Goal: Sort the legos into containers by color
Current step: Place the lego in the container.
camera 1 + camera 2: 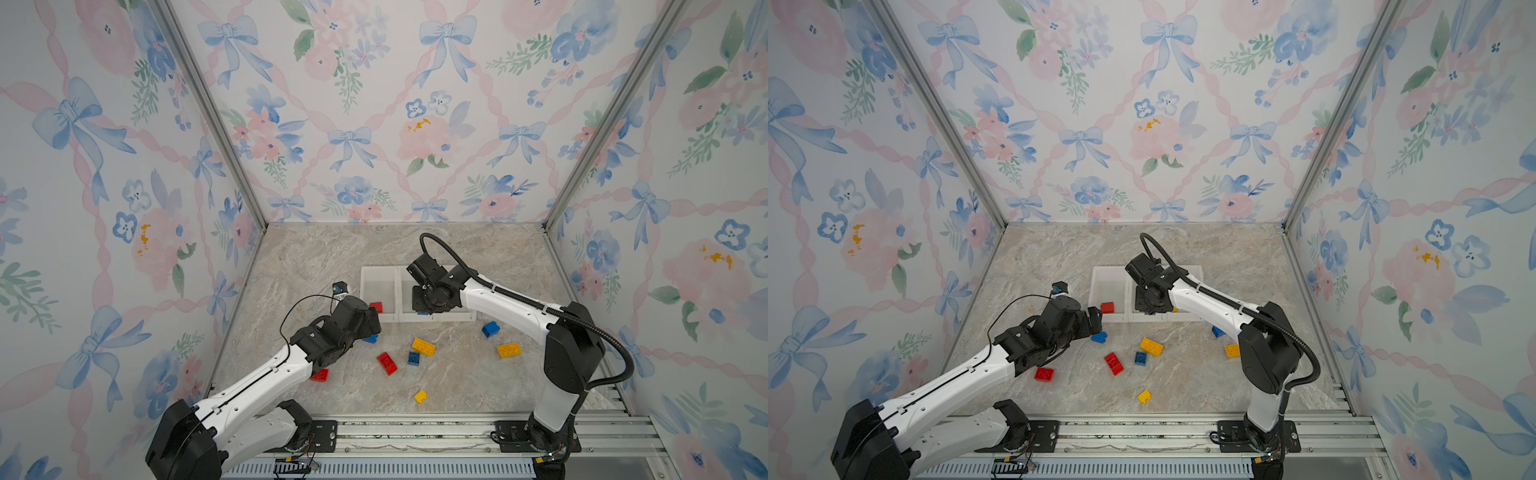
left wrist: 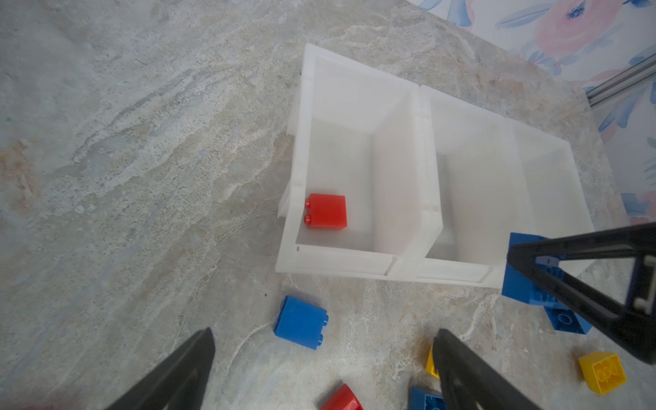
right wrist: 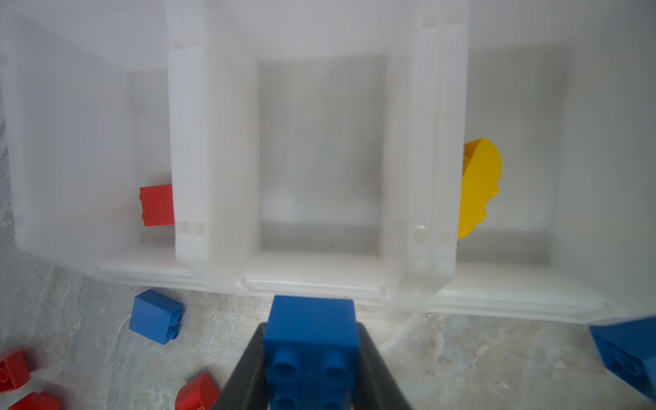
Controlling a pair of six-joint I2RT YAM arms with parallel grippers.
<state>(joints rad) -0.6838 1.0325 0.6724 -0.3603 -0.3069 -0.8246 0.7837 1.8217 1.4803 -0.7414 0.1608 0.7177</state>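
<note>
Nearest us, loose legos (image 1: 386,363) in red, blue and yellow lie scattered on the counter (image 1: 457,390). Just beyond them our left claw (image 2: 323,332) stands spread wide and holds nothing. A loose blue brick (image 2: 301,322) lies on its side on the counter right by its fingertips.

Farther on, our right claw (image 3: 312,340) is closed on a square blue brick (image 3: 310,317), studs turned back toward the wrist. That held brick hangs just short of the near wall of the containers (image 3: 312,275). It is lined up with the middle bin (image 3: 321,149), which looks empty and runs lengthwise straight ahead of the claw. The bin on one side holds a red brick (image 3: 156,205), the bin on the other a yellow piece (image 3: 479,184).

We judge the coming move to be a short carry forward over that near wall, then a release. The right arm is plainly the one placed for it.
</note>
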